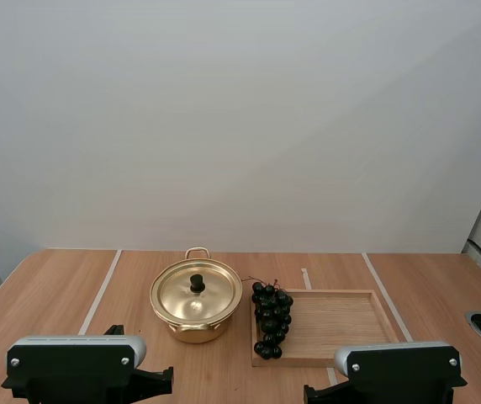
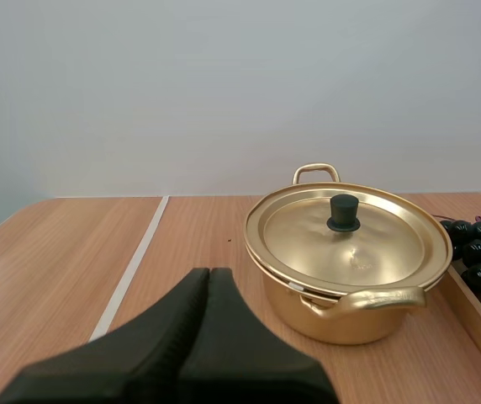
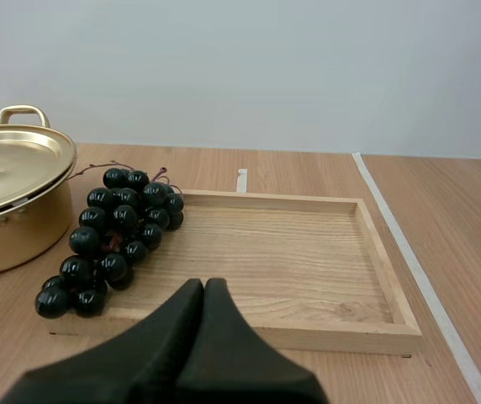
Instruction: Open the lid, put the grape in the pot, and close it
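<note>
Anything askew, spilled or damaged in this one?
Only a minor point: the grape bunch lies draped over the wooden tray's left rim, not fully inside. The pot stands upright with its lid seated; nothing is spilled or damaged.

On the table [image 1: 55, 295] the pot [image 1: 194, 330] stands just left of the wooden tray [image 1: 341, 324], with the lid [image 1: 208, 296] seated on top. The bunch of grapes [image 1: 272, 320] lies along the tray's left side, over its rim, between pot and bare tray floor.
</note>
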